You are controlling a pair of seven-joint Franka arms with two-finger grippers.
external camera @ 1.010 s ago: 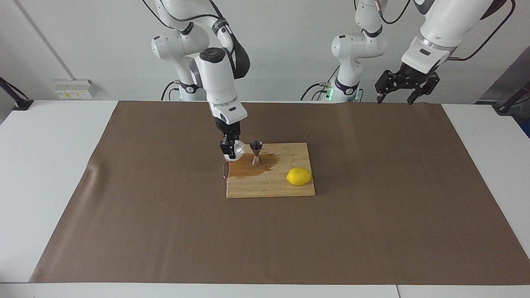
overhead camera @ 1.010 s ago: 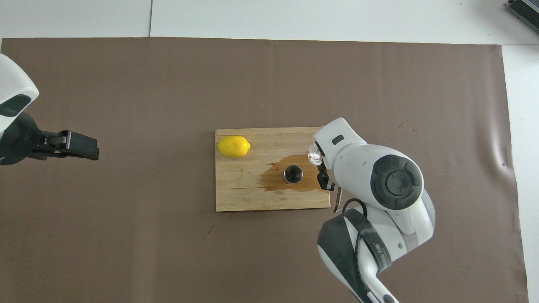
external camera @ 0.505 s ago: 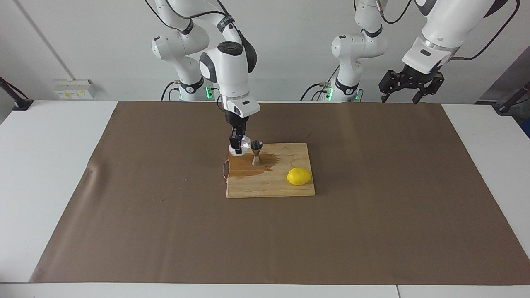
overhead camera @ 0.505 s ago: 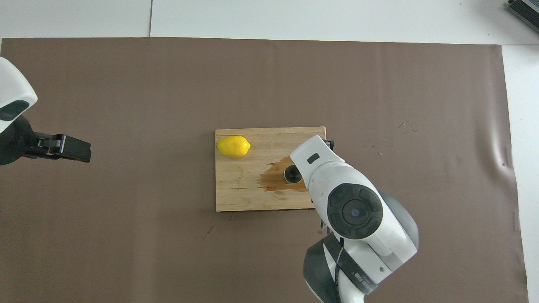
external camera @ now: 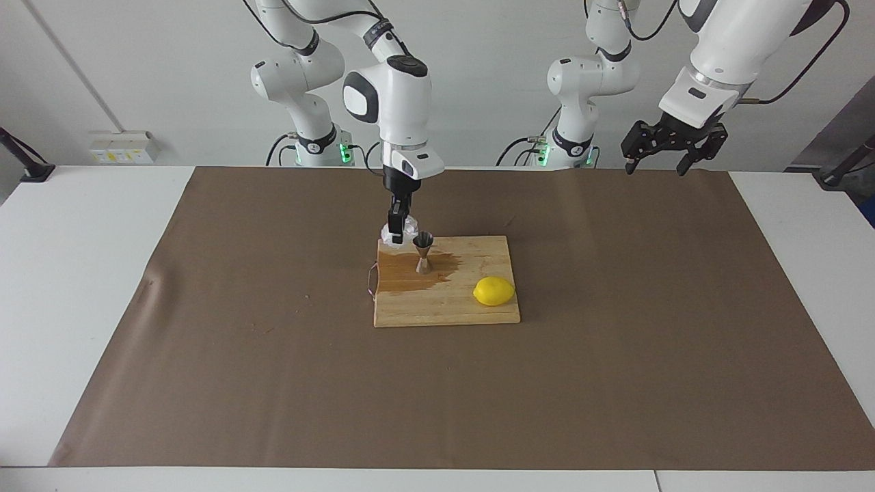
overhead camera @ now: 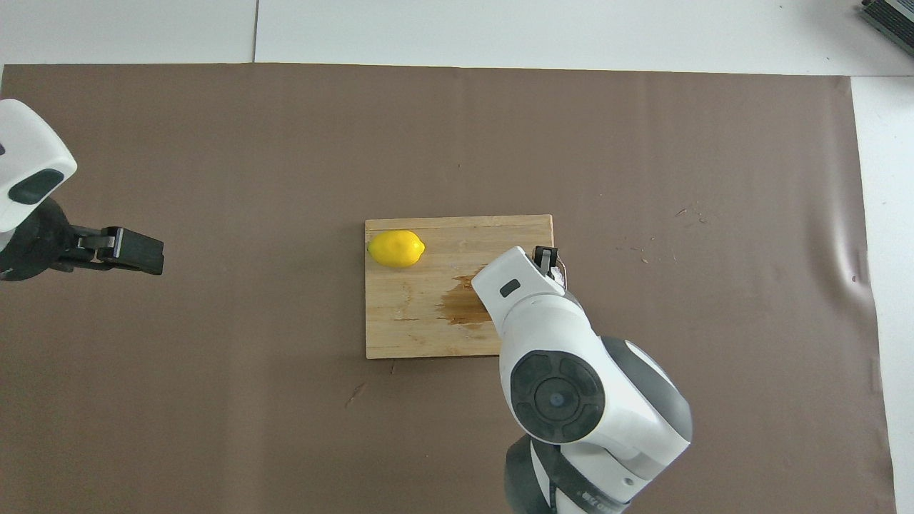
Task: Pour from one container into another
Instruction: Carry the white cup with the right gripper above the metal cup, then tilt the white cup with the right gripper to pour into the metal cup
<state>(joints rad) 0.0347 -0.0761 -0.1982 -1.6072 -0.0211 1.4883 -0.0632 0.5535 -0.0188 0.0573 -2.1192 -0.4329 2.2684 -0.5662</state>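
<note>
The clear glass cup [external camera: 409, 228] is gripped by my right gripper [external camera: 397, 234], which is shut on it, well above the wooden board [external camera: 444, 304], near the middle of its edge at the right arm's end. Lower down beside it the silver jigger [external camera: 424, 251] stands upright on the board in a dark wet patch [external camera: 403, 279]. In the overhead view the right arm hides the jigger and most of the cup, and only the right gripper [overhead camera: 548, 260] tip shows. My left gripper [external camera: 654, 167] hangs open and empty, high over the left arm's end of the table.
A yellow lemon [external camera: 493, 291] lies on the board's corner toward the left arm's end, farther from the robots than the jigger. A brown paper sheet [external camera: 615, 342] covers the table. The left gripper [overhead camera: 132, 249] shows over bare paper in the overhead view.
The right arm has swung its wrist more upright and carried the cup a little over the board toward the robots, close beside the jigger. The left gripper only drifted slightly.
</note>
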